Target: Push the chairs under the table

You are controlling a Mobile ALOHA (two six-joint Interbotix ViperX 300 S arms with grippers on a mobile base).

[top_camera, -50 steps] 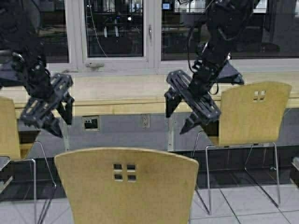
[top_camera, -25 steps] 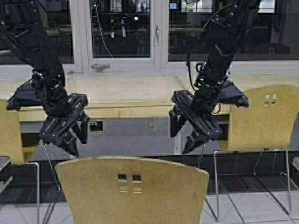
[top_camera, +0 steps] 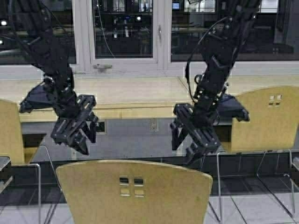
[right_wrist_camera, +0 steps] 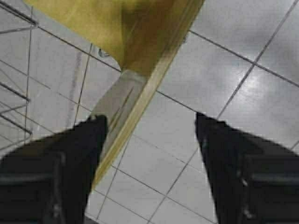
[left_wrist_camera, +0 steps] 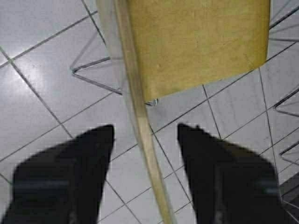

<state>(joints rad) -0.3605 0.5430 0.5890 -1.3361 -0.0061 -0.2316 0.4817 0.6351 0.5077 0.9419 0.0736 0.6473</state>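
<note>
From the high view: left gripper (top_camera: 83, 141) and right gripper (top_camera: 190, 148) hanging spread-fingered just above the near chair (top_camera: 135, 191), probably poised to clasp its backrest and shove toward the table (top_camera: 135, 95) beyond. Through the left wrist view: backrest edge running up between parted fingers (left_wrist_camera: 74, 172). Through the right wrist view: same edge close beside one finger, inside wide-open jaws.

Three chairs with curved light-yellow plywood backs and thin chrome legs stand upright on the tiled floor. The nearest chair (top_camera: 135, 191) is in front, its back with four small square holes facing the camera. The right chair (top_camera: 264, 119) and the left chair (top_camera: 10, 135) are pushed partly under the long pale-wood table (top_camera: 126, 95) along the window
</note>
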